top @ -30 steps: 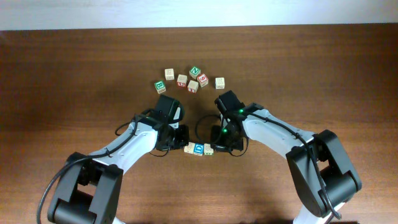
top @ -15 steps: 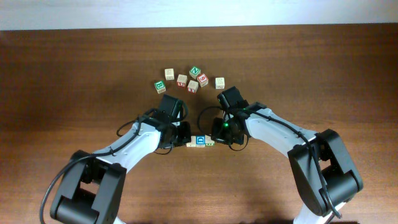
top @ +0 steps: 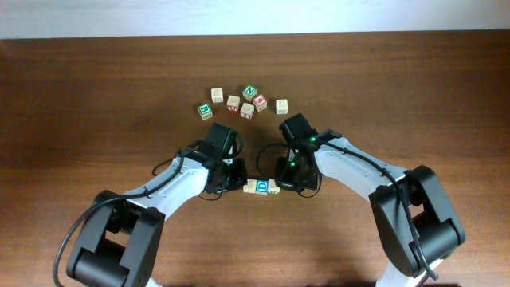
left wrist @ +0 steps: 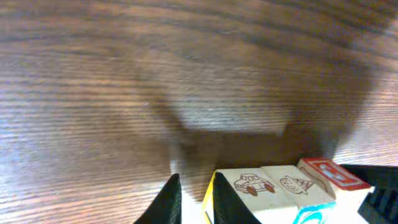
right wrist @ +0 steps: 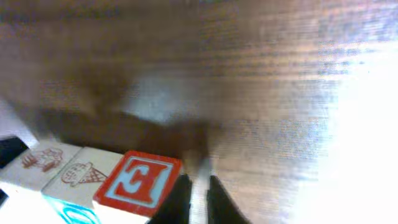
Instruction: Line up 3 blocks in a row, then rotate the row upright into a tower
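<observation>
The desk (top: 96,96) was dark brown wood grain. Three pale blocks: the first block (left wrist: 252,184) bore an orange-red car, the middle block (left wrist: 292,184) an orange cone and blue print, the third block (left wrist: 329,174) a red letter face.

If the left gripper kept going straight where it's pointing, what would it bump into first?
Probably the table: the left gripper points down at bare wood. The row of three blocks sits close beside one of its fingers, so it might brush the end block; depth is unclear.
</observation>
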Controlling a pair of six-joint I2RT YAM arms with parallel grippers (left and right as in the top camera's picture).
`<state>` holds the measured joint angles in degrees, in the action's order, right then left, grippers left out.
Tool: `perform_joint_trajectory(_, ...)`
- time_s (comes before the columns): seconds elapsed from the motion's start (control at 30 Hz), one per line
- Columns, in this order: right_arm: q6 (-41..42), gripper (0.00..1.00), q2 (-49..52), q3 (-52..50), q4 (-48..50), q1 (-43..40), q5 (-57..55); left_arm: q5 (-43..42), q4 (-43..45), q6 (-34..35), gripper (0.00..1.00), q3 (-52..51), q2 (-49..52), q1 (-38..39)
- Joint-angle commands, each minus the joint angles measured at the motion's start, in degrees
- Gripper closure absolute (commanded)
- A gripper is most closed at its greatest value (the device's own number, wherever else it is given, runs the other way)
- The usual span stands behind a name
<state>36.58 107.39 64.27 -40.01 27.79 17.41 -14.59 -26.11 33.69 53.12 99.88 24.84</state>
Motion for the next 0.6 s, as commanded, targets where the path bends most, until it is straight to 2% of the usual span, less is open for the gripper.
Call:
perform_joint_trajectory(0.0,-2.8,0.80,-1.2,3.4,-1.5,1.0,3.3,-7.0,-0.7,-3.3,0.81,0.6,0.3,-1.4)
perform_joint_trajectory(0.3,-7.7,0.76,-1.2,13.7,-14.3,1.0,-0.2,-6.8,-4.2,-12.7,0.82,2.9,0.1,-3.3)
perform_joint_trajectory(0.43,-9.4,0.76,-2.6,15.3,-17.4,1.0,-0.1,-0.3,-10.0,-14.2,0.82,6.4,0.0,-3.3)
perform_joint_trajectory(0.57,-9.9,0.76,-2.6,15.3,-17.4,1.0,-0.1,-0.1,-9.9,-14.3,0.81,6.6,0.0,-3.3)
